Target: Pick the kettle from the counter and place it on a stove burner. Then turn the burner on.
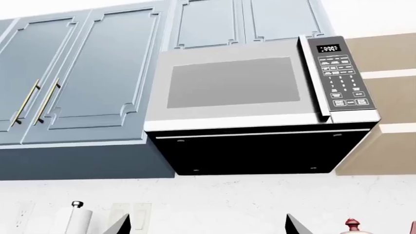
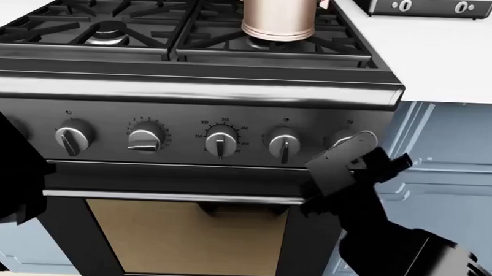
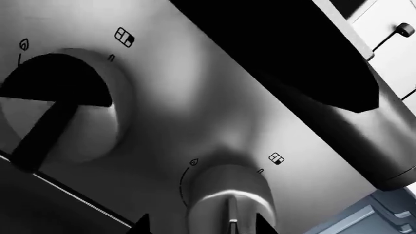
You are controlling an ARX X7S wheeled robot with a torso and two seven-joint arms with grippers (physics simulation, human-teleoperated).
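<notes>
The rose-copper kettle [image 2: 278, 16] stands upright on the front right stove burner [image 2: 258, 41]; its top is cut off by the head view. A red knob [image 1: 351, 225] at the edge of the left wrist view looks like its lid knob. My right gripper [image 2: 346, 155] is at the stove's front panel, over the rightmost control knob [image 3: 229, 199]. Its jaws are open, with one fingertip on each side of that knob. My left gripper [image 1: 208, 226] is open and empty, pointing at the back wall. The white counter [image 2: 445, 59] lies right of the stove.
Several more control knobs [image 2: 221, 142] line the stove panel above the oven door [image 2: 185, 234]. A microwave [image 1: 260, 102] and blue wall cabinets [image 1: 78, 73] hang above. A paper towel holder [image 1: 75, 217] stands by the wall. A toaster oven [image 2: 422, 5] sits on the counter.
</notes>
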